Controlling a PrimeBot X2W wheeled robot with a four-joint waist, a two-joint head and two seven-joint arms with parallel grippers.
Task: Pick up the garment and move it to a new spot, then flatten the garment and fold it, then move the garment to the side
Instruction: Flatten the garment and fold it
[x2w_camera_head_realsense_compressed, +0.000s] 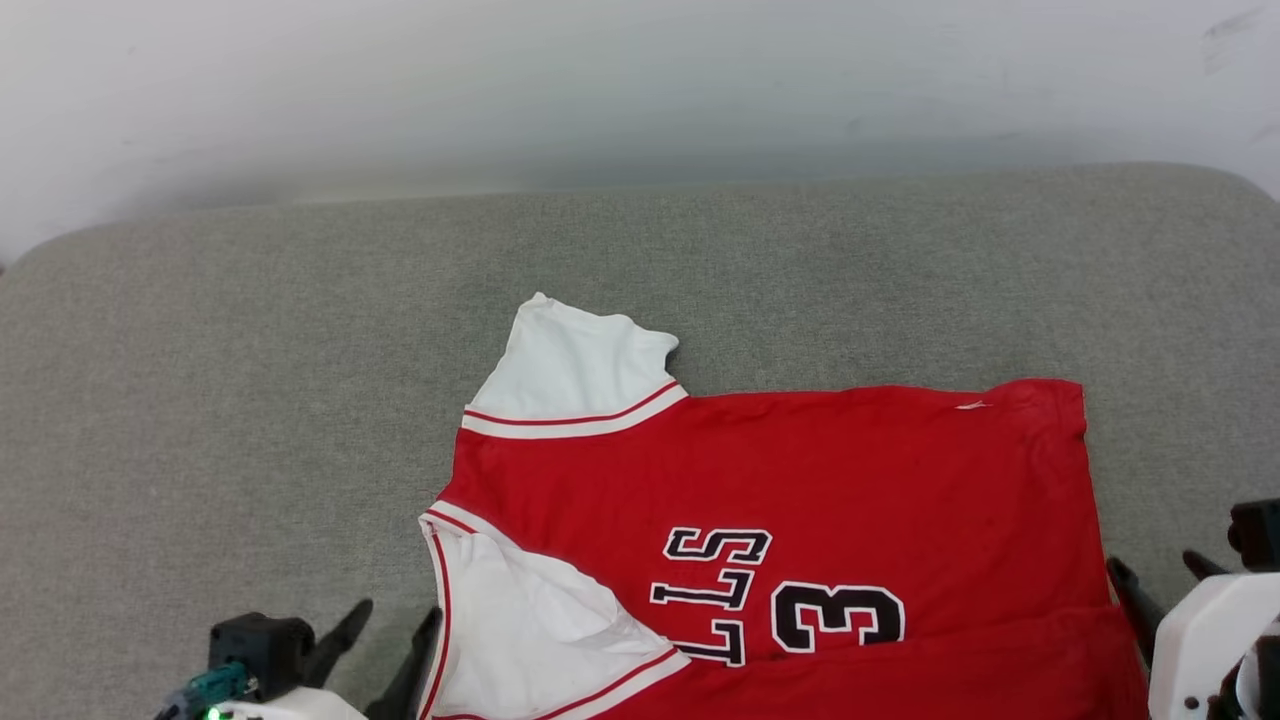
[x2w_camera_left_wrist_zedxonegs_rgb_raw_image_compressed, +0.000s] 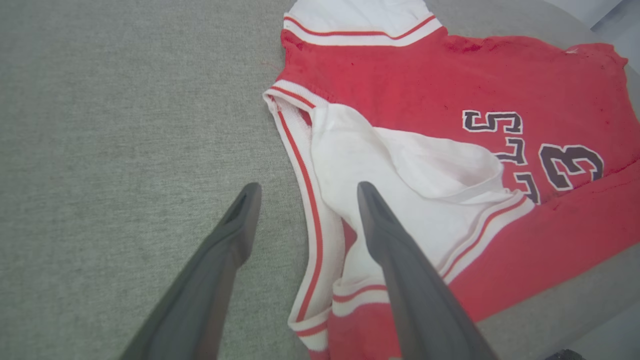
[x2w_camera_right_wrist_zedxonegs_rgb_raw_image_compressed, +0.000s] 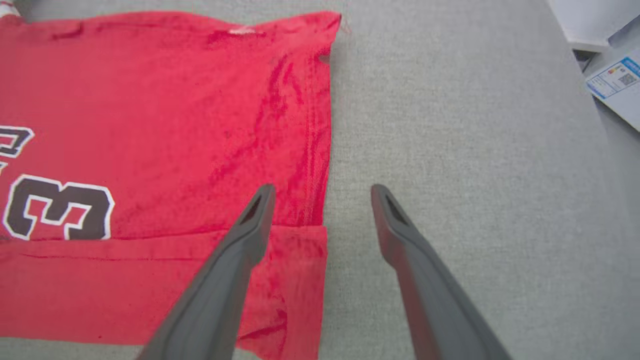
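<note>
Red garment (x2w_camera_head_realsense_compressed: 800, 470), long axis side-to-side, neck end leftward

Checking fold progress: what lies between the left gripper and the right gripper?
The garment spans the stretch from the left gripper to the right gripper; the head view shows it.

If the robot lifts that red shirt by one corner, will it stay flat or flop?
Probably flop: the red shirt lies limp, its near edge folded over and a white sleeve creased. It looks thin, so likely light. Pushed, it would probably bunch up on the grey fabric surface rather than slide.
</note>
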